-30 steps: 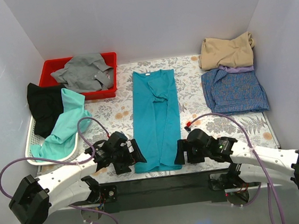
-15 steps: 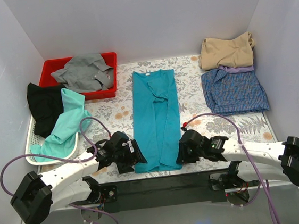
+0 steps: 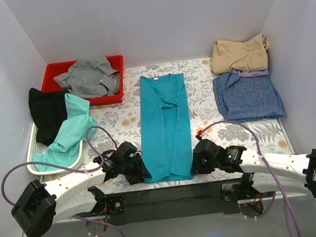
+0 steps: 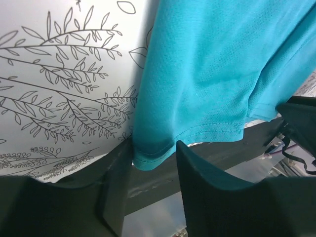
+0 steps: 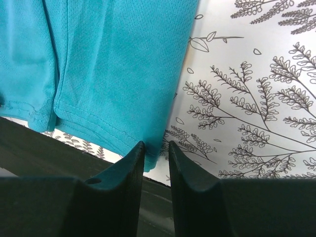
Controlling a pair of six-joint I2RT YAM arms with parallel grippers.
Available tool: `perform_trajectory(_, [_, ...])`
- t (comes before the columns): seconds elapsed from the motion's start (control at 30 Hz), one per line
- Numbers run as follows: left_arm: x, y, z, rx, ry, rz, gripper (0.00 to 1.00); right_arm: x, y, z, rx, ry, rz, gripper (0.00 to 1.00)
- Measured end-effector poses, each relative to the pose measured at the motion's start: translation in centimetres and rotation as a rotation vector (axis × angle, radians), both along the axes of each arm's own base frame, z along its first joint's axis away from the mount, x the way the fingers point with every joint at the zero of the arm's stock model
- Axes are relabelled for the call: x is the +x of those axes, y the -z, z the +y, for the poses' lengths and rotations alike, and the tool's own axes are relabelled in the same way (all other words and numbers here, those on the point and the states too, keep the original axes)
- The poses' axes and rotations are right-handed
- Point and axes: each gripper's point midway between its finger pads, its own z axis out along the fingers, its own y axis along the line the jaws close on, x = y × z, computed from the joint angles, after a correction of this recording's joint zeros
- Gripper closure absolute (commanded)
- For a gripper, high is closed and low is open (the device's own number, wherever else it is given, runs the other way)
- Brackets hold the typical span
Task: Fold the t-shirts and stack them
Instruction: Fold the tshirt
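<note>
A teal t-shirt (image 3: 164, 123) lies folded into a long strip down the middle of the table, collar at the far end. My left gripper (image 3: 142, 171) is at its near left hem corner. In the left wrist view the jaws (image 4: 154, 148) stand apart around that corner (image 4: 148, 158), which touches only the left finger. My right gripper (image 3: 195, 162) is at the near right hem corner. In the right wrist view its jaws (image 5: 156, 144) are narrow, with the teal corner (image 5: 153, 160) at their tips, not yet gripped.
A tan shirt (image 3: 239, 54) and a checked shirt (image 3: 248, 96) lie at the right back. A black shirt (image 3: 47, 110) and a mint one (image 3: 69, 130) drape over a white basket (image 3: 35, 159). A red bin (image 3: 51, 70) holds a grey shirt (image 3: 88, 76).
Both grippers moved inward onto the near hem corners of the teal shirt and their jaws narrowed, the right first, then the left.
</note>
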Motion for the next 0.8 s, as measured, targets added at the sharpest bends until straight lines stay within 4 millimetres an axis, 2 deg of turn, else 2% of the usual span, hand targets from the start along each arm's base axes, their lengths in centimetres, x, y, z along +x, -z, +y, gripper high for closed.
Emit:
perform_trajectory(0.07, [-0.3,0.3,0.1,0.004,-0.003,0.013,0.65,0.0,0.0,-0.1,-0.002,0.000,0.001,0.68])
perform_trajectory(0.17, [-0.5,0.5,0.2,0.008,-0.011,0.022,0.76,-0.1,0.1,0.1,0.003,-0.004,0.006,0.68])
perform_trajectory(0.23, [-0.6,0.7,0.3,0.012,-0.011,0.026,0.78,-0.1,0.1,0.6,0.018,-0.011,0.010,0.68])
perform_trajectory(0.27, [-0.6,0.7,0.3,0.012,-0.011,0.026,0.84,-0.1,0.1,0.8,0.028,-0.016,0.012,0.68])
perform_trajectory(0.3, [-0.7,0.7,0.4,0.013,-0.013,0.028,0.85,-0.2,0.0,1.0,0.037,-0.020,0.014,0.63])
perform_trajectory(0.47, [-0.7,0.8,0.5,0.019,-0.015,0.030,0.87,-0.3,-0.1,1.6,0.076,-0.024,0.017,0.61])
perform_trajectory(0.57, [-0.7,0.9,0.5,0.019,-0.015,0.031,0.87,-0.4,-0.1,1.6,0.094,-0.017,0.019,0.70])
perform_trajectory(0.6, [-0.7,0.9,0.5,0.019,-0.015,0.030,0.87,-0.5,0.0,1.5,0.094,-0.014,0.022,0.86])
perform_trajectory(0.63, [-0.8,0.9,0.5,0.018,-0.015,0.031,0.90,-0.5,0.1,1.4,0.091,-0.015,0.022,0.95])
perform_trajectory(0.67, [-0.8,0.9,0.5,0.018,-0.014,0.030,0.93,-0.7,0.4,1.3,0.087,-0.011,0.034,0.99])
perform_trajectory(0.73, [-0.8,0.9,0.5,0.020,-0.011,0.030,1.00,-0.8,0.4,1.2,0.090,-0.004,0.039,0.99])
perform_trajectory(0.8, [-0.8,0.9,0.5,0.019,-0.007,0.028,1.00,-0.8,0.4,1.2,0.093,0.000,0.039,0.99])
